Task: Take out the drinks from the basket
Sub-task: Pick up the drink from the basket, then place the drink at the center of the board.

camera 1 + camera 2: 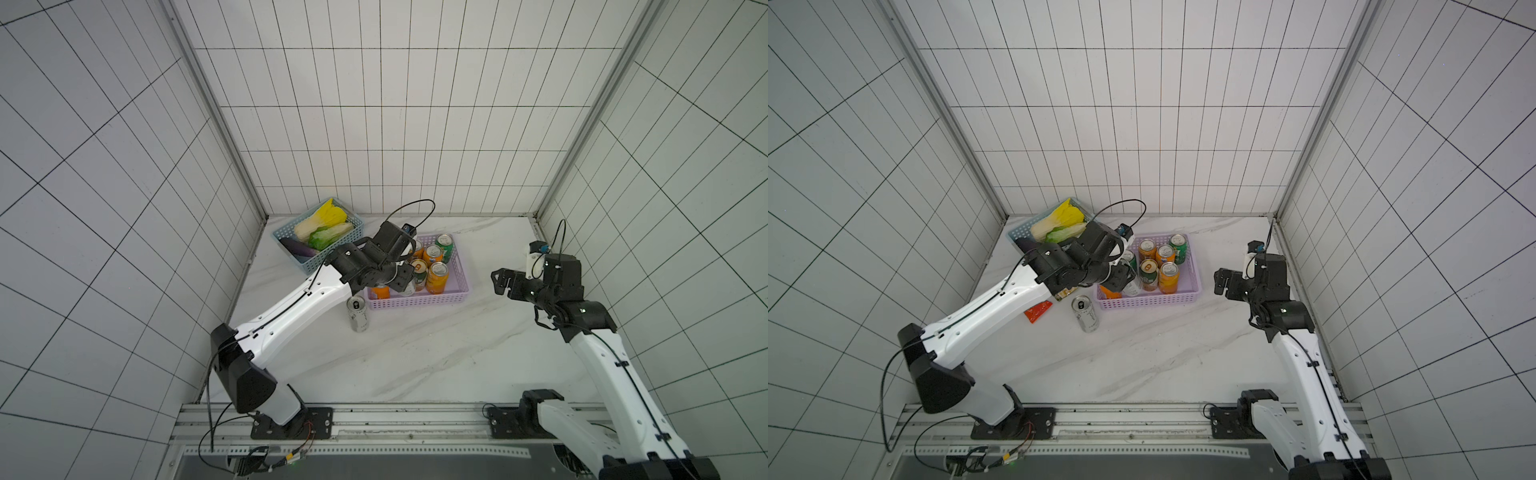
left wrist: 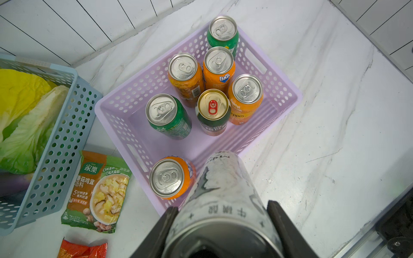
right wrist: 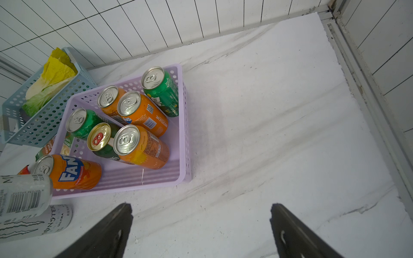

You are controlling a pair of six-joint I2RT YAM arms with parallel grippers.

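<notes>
1. One drink is fully out so far: a slim silver-white can point(image 1: 357, 314) standing upright on the table just in front of the lilac basket point(image 1: 424, 302), by its left corner.
2. Number two is in the air. The left gripper point(image 2: 223, 206) is clamped on the second slim can point(image 2: 223, 178), a finger on each side, holding it over the basket's near corner. It's not set down yet, so I'd call that one half done.
3. Seven left inside by my count, all upright. There's a lone orange can point(image 2: 172, 176) by the near corner. Further in is a cluster of three more orange cans point(image 2: 220, 67), two green cans point(image 2: 167, 116) and a green-and-gold can point(image 2: 213, 111). So maybe a fifth of the way there, plenty to go.
4. The right gripper point(image 3: 201, 207) is doing nothing: jaws wide apart with nothing between them, hanging over bare table on the other side of the basket.
5. The other container is a blue basket point(image 2: 62, 138) at the back, beside the lilac one. It's got cabbage leaves point(image 2: 24, 125), yellow and green, plus something purple I can't make out. No drinks in there.
6. Loose on the table by the two baskets: a soup packet point(image 2: 98, 189) and a red packet point(image 2: 82, 250). Neither's a drink, so they're not part of the job.
</notes>
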